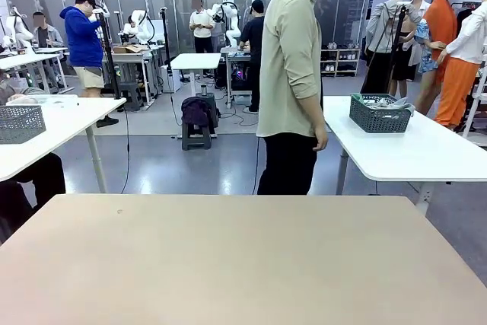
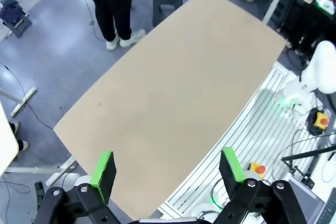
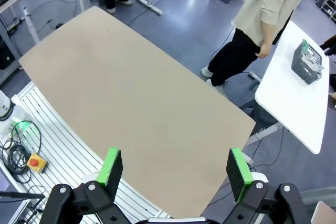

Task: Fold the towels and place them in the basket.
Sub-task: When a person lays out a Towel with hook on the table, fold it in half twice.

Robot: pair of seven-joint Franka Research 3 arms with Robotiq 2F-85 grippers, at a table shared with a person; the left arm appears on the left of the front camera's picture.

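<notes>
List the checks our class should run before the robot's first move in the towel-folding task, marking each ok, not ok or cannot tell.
1. Left gripper open, holding nothing: ok.
2. Right gripper open, holding nothing: ok.
3. Towels laid on the beige table: not ok.
4. Basket within reach: not ok; it stands on the white side table.
5. Basket contents: something pale lies inside; cannot tell what.
6. Person facing the robot: not ok; turned sideways at the far edge.
</notes>
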